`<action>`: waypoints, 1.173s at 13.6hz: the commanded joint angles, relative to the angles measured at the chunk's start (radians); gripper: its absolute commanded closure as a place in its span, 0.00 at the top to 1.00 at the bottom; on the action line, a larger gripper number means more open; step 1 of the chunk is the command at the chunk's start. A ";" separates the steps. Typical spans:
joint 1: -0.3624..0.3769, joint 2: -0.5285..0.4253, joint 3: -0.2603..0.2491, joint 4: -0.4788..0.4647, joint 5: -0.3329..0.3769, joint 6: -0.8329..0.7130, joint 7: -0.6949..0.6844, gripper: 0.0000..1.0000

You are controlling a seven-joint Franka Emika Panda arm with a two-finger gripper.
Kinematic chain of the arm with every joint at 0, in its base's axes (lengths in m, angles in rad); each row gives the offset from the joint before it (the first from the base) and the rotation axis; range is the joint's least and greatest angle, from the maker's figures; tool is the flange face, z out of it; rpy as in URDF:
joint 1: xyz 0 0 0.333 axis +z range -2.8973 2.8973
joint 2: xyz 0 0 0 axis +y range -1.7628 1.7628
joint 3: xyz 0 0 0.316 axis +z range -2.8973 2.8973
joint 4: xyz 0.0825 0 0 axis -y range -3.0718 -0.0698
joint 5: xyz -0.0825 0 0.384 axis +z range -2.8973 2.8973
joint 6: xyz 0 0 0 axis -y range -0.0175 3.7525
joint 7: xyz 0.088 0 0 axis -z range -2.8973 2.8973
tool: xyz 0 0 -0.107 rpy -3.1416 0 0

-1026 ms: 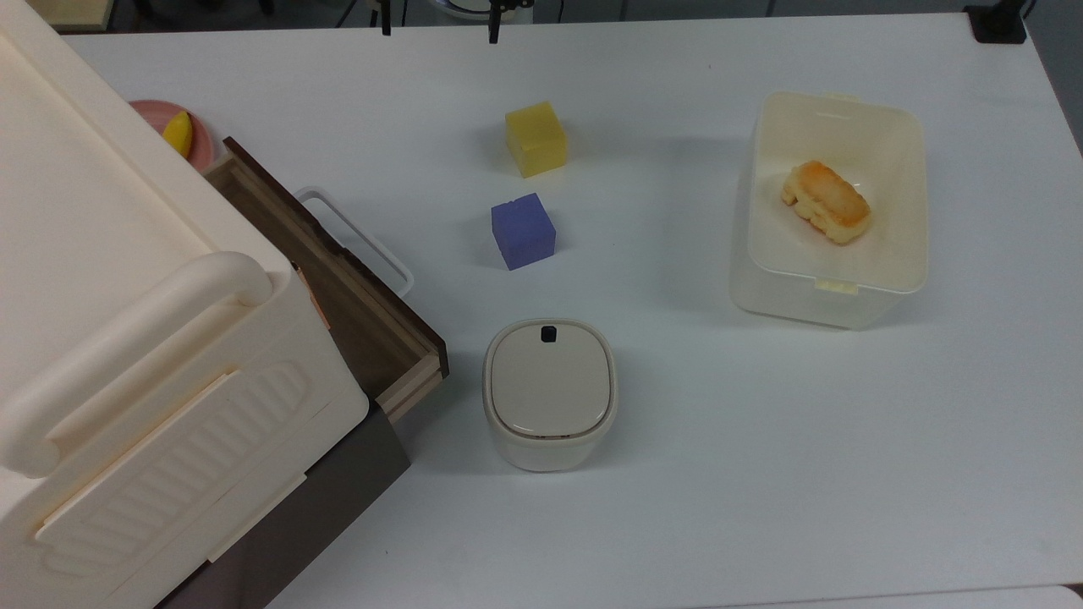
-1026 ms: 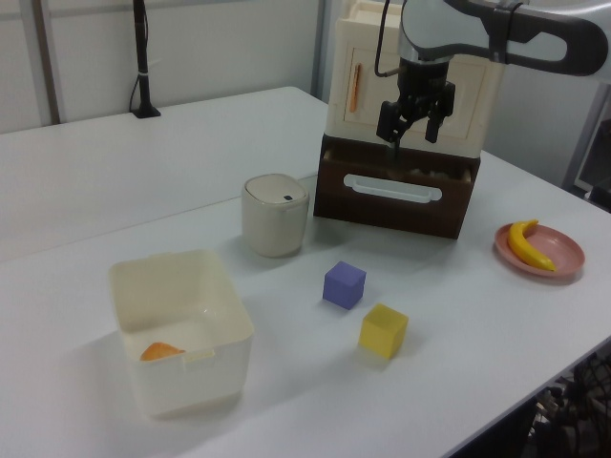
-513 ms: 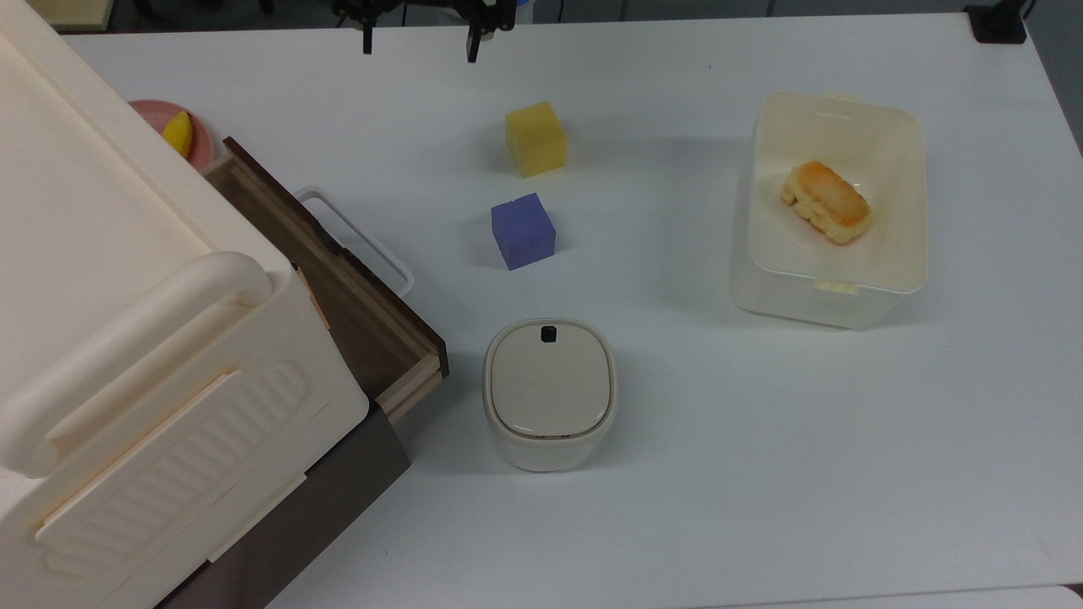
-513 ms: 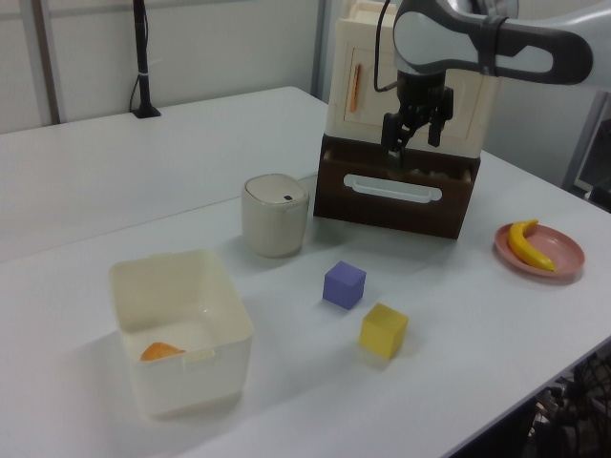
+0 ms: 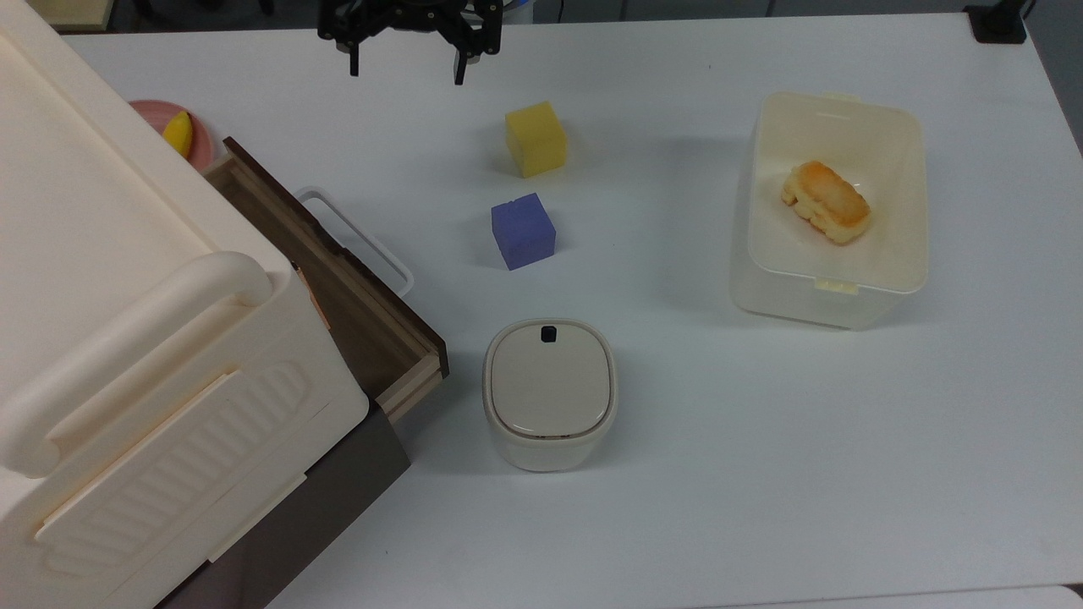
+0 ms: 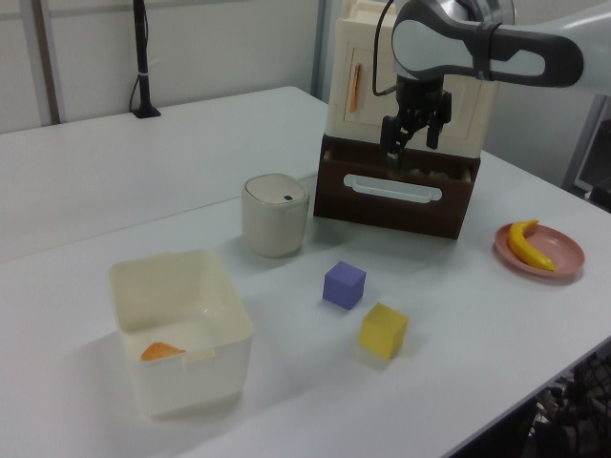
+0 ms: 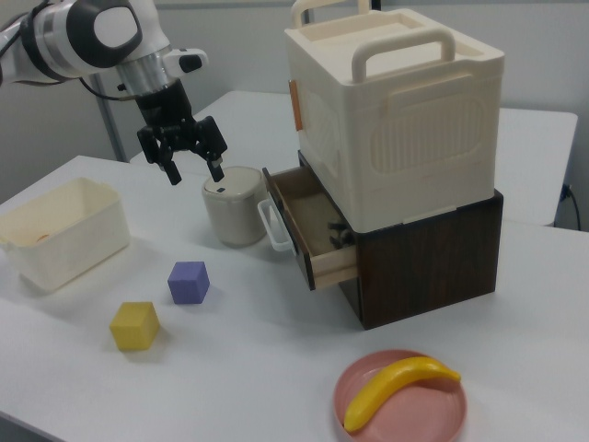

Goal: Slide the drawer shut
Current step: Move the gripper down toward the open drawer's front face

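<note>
The drawer (image 7: 308, 235) stands pulled out of the cream cabinet (image 7: 396, 110), dark brown with pale rims and a white loop handle (image 5: 355, 237). The right view shows its inside (something small and dark lies there); the left view shows its front face (image 6: 396, 196). The gripper (image 7: 190, 152) hangs in the air, fingers spread wide and empty, apart from the drawer at the right view's left, above a rounded bin (image 7: 233, 210).

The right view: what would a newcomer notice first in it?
First the large cream cabinet at the right view's right, with the drawer pulled out below it. Then the gripper, open, in the air above the small rounded bin, and the banana on the pink plate in front.
</note>
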 commanded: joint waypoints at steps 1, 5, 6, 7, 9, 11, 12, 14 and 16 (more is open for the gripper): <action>-0.004 0.002 -0.001 0.007 0.026 0.012 0.071 1.00; -0.004 -0.008 -0.003 0.008 0.029 0.006 0.039 0.00; -0.006 -0.010 -0.006 0.010 0.034 0.000 -0.017 0.00; -0.007 -0.012 -0.012 0.010 0.070 0.000 -0.034 0.00; -0.006 -0.012 -0.021 0.011 0.097 0.000 -0.028 0.00; -0.010 -0.009 -0.023 0.016 0.117 0.010 0.023 0.00; -0.013 -0.002 -0.023 0.016 0.118 0.024 0.112 0.00; -0.029 0.007 -0.023 0.005 0.128 0.145 0.390 0.00; -0.041 0.051 -0.023 0.007 0.114 0.178 0.578 0.00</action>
